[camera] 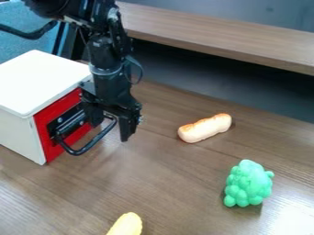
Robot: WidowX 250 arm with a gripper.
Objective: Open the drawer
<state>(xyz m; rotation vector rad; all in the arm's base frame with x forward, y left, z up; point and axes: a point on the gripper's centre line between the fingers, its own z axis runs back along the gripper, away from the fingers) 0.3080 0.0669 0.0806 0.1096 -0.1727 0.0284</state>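
One red-fronted drawer (pixel 53 110) in a white cabinet (pixel 43 78), just beside the black two-finger gripper (pixel 111 130). Spread fingers on either side of the black loop handle (pixel 94 141), near its upper end; cannot tell whether touching.

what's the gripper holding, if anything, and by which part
Nothing is held: the gripper stands open at the far end of the drawer handle.

- Likely a robotics lab
- 1 black robot arm (pixel 109 53) over a wood-grain counter (pixel 165 183)
- 3 toy foods: bread roll (pixel 205 128), green cluster (pixel 248 183), yellow piece (pixel 127 225)
- Toy-like white drawer box (pixel 40 80)
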